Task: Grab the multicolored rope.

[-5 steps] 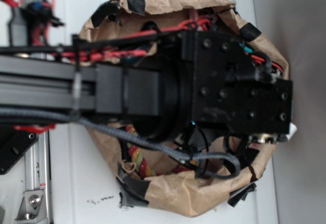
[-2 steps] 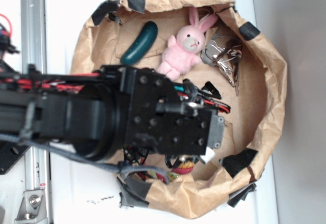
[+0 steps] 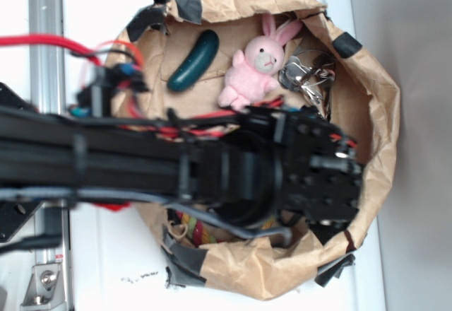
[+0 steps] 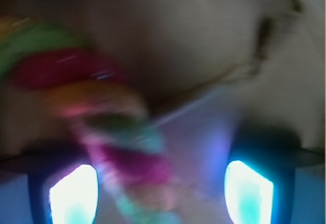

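One shift since 0.4 s ago: the black arm now spans the crumpled brown paper bag (image 3: 367, 78), its hand (image 4: 161, 186) spread, straddling the twisted red-yellow-green rope (image 4: 122, 147) at the bag's lower edge, so closing looks imminent.

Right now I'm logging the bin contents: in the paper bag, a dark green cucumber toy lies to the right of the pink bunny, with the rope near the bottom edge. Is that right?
One thing is wrong: in the exterior view the cucumber toy lies to the left of the pink bunny, not the right. The rest holds: both are in the paper bag, and the multicolored rope shows near its bottom edge, partly hidden under the arm.
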Controlling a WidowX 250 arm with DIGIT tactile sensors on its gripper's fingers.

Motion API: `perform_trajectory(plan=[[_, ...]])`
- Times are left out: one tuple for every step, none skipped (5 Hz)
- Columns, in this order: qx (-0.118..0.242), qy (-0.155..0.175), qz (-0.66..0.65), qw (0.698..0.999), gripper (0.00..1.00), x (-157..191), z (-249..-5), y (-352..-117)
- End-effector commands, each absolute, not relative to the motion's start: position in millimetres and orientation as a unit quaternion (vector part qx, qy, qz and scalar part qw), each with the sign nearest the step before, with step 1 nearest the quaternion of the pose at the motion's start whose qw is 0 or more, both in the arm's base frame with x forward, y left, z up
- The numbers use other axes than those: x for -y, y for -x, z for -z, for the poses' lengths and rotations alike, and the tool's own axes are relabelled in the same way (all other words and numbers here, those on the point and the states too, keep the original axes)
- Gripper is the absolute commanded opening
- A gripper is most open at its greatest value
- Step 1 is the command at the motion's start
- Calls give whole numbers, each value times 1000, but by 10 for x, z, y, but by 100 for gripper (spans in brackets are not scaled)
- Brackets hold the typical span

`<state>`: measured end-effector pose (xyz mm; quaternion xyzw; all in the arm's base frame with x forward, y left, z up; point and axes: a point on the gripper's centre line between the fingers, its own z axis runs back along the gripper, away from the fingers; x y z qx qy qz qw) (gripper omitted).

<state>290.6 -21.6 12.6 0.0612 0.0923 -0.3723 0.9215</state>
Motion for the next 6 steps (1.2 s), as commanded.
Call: perform_trajectory(plan=[[-48,-95,320,941,0,300,-164,-2878],[-34,-104,298,948,0,261,-245,-2837],[-25,-98,287,953,0,235,-298,-2805],[-10,-80,226,971,0,158,-432,-2813],[12,-35,103,994,0,-7,-921,-2812],[8,29,-23,999,0,-114,-1358,-2692]])
